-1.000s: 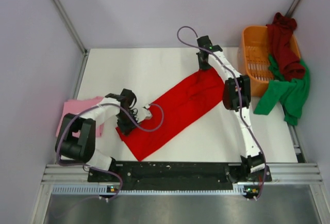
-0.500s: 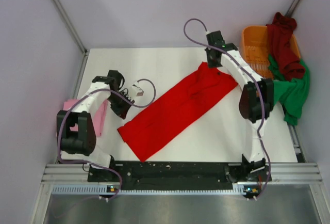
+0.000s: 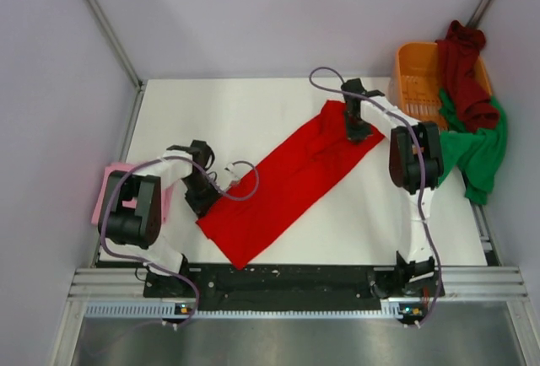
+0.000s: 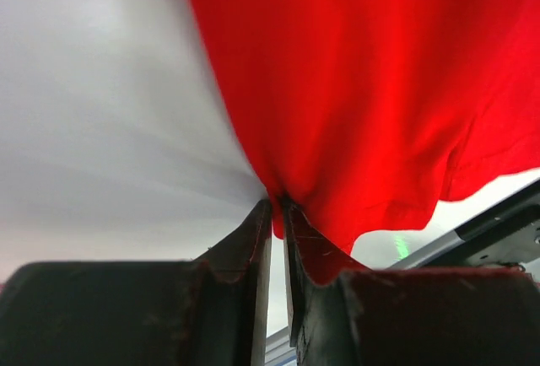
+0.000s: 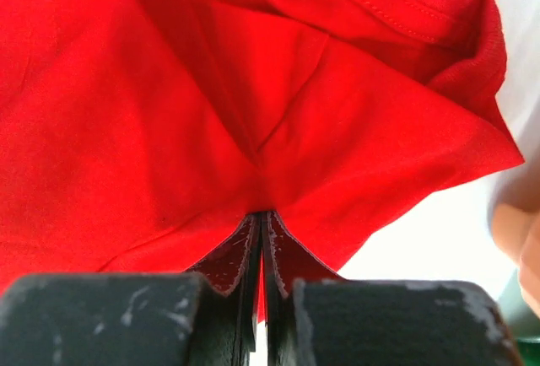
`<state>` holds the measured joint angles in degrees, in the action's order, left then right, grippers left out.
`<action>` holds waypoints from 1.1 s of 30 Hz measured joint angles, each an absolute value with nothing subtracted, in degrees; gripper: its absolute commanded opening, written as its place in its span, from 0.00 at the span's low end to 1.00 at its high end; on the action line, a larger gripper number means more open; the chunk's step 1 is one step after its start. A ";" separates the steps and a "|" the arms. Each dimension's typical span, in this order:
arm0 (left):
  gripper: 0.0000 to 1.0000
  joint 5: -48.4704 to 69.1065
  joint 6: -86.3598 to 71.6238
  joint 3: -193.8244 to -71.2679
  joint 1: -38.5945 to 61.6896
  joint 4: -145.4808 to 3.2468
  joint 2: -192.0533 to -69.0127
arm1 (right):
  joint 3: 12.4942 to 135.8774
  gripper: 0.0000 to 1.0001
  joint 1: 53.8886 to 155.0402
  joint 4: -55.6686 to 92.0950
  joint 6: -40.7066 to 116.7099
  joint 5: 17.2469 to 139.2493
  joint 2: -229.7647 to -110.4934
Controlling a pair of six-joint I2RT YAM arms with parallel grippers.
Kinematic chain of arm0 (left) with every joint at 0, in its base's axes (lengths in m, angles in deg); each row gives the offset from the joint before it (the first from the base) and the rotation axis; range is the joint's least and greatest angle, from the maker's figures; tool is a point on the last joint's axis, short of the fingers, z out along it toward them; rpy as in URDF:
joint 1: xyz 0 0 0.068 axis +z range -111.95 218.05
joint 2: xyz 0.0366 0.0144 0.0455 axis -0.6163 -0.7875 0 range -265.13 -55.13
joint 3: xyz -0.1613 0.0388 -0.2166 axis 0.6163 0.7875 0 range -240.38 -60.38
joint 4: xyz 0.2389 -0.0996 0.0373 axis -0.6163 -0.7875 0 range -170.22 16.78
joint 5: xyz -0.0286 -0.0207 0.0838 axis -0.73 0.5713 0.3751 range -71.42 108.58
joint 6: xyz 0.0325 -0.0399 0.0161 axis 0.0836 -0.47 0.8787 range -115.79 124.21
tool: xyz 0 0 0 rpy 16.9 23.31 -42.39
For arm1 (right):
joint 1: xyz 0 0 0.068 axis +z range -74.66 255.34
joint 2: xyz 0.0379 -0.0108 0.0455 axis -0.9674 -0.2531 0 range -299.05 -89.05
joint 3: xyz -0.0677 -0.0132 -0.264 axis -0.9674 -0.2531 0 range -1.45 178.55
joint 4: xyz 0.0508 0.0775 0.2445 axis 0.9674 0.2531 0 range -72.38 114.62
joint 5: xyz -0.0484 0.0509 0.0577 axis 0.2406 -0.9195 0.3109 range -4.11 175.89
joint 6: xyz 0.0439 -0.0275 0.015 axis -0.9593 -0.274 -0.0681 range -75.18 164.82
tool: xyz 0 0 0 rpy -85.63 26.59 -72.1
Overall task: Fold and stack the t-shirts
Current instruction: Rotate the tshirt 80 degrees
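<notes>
A bright red t-shirt (image 3: 291, 179) lies folded into a long strip, running diagonally across the white table. My left gripper (image 3: 205, 206) is shut on the strip's near left corner; in the left wrist view the red t-shirt (image 4: 371, 88) bunches into the tips of the left gripper (image 4: 277, 207). My right gripper (image 3: 359, 132) is shut on the far right end, where the red t-shirt (image 5: 211, 104) puckers at the tips of the right gripper (image 5: 261, 214). A folded pink t-shirt (image 3: 108, 189) lies at the table's left edge. Maroon (image 3: 464, 71) and green (image 3: 472, 151) t-shirts hang over the basket.
An orange slotted basket (image 3: 415, 88) stands at the far right corner of the table (image 3: 219, 113). Grey walls close in the left, back and right sides. A black rail (image 3: 287, 280) with the arm bases runs along the near edge.
My left gripper moved back down from the left and closed on the strip's near left corner. My right gripper shifted right along the far end, opened briefly and closed on the cloth again.
</notes>
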<state>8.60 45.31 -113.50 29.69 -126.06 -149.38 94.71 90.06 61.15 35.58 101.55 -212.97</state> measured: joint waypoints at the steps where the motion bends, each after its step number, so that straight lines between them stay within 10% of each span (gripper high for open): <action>1: 0.16 8.45 45.62 -112.71 28.27 -126.37 -148.79 | 96.79 0.00 89.66 61.87 35.30 99.84 -214.23; 10: 0.21 2.35 46.12 -111.88 10.87 -130.34 -149.58 | 138.67 0.00 87.57 66.28 30.75 87.80 -238.30; 15: 0.24 -2.00 46.23 -117.19 1.40 -127.94 -151.02 | 144.70 0.17 87.52 60.62 30.07 83.47 -242.89; 25: 0.31 -2.15 50.08 -118.53 -1.57 -130.45 -139.94 | 112.31 0.54 87.57 50.76 37.40 77.24 -217.60; 33: 0.45 -0.08 55.13 -116.39 0.49 -128.68 -130.92 | 65.14 0.57 93.27 23.62 44.39 59.65 -172.07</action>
